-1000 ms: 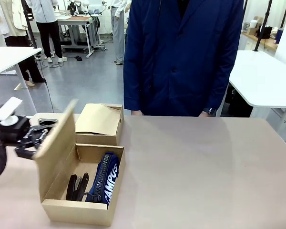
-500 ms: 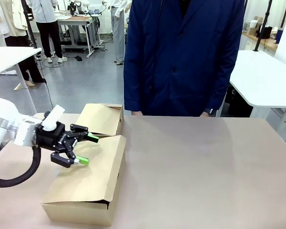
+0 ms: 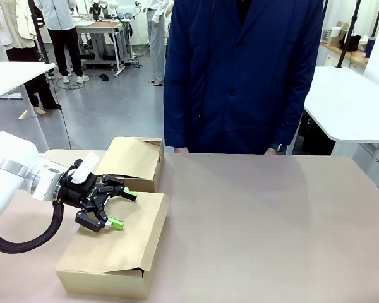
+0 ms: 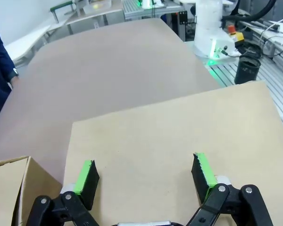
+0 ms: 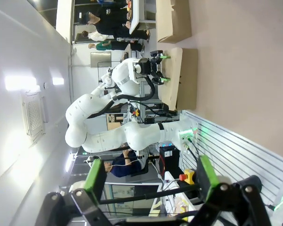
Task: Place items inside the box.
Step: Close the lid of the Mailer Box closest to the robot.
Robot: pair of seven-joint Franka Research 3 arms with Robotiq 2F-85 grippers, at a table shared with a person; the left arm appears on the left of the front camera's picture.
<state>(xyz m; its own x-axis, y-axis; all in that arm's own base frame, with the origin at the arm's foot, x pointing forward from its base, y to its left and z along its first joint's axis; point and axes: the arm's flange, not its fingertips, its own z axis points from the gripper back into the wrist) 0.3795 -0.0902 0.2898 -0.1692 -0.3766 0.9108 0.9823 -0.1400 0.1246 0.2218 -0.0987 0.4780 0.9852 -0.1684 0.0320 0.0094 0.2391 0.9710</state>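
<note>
1. Fingers of the left gripper (image 3: 118, 209) are seen spread apart with nothing between them, their green pads (image 4: 86, 176) poised just above the flap lid (image 3: 117, 237) at lower left of the front view.
2. Spread fingers are also seen on the right gripper (image 5: 148, 181) at the bottom of its wrist view; nothing is held, and it is raised well away from the work, presumably parked so that the other arm has room.
3. The box (image 3: 101, 279) is found at the lower left of the front view with its lid folded down over the opening; the items are judged to lie beneath it, but they are hidden.
4. A slight gap is left at the lid's near right corner, so the open gripper is probably kept low over the cardboard to press it flat.
5. A shorter cardboard box (image 3: 134, 163) is set just behind, near the table's far edge.
6. The person (image 3: 240, 76) is placed at the far side, top centre, hands off the table.
</note>
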